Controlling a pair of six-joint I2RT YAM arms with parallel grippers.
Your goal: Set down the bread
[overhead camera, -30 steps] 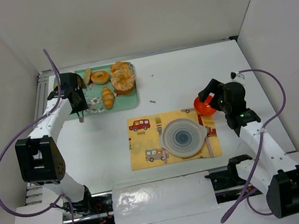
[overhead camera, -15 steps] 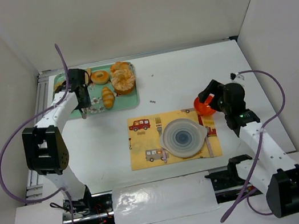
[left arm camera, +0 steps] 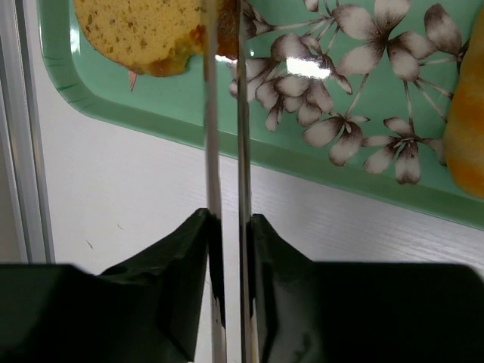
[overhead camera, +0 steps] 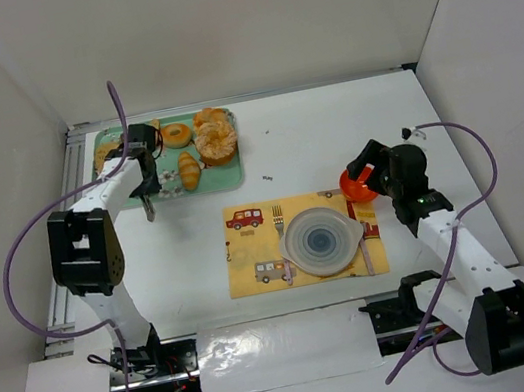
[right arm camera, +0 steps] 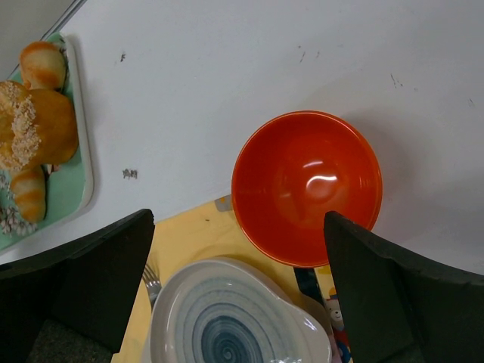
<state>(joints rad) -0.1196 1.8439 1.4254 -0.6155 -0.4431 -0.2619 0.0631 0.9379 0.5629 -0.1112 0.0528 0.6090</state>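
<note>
The bread point(left arm camera: 144, 34), a golden-tan slice with a brown crust, lies at the left end of the green floral tray point(left arm camera: 325, 72). It is partly hidden by my left arm in the top view point(overhead camera: 105, 156). My left gripper point(left arm camera: 227, 219) point(overhead camera: 144, 176) is shut on thin metal tongs point(left arm camera: 224, 113). The tongs' two blades lie nearly together, and their far ends reach the bread's right edge. My right gripper point(right arm camera: 238, 219) point(overhead camera: 368, 162) is open and empty, hovering over the orange bowl point(right arm camera: 306, 185).
The tray also holds a croissant point(overhead camera: 190, 173), a doughnut point(overhead camera: 175, 135), a seeded bun point(overhead camera: 216, 141) and another slice point(overhead camera: 153, 132). A grey-blue plate point(overhead camera: 321, 239) with a fork point(overhead camera: 277, 219) sits on the yellow placemat point(overhead camera: 251, 249). White walls enclose the table.
My left arm has swung to the right, and its gripper with the tongs has shifted over the tray's front left part. The right arm has hardly moved.
</note>
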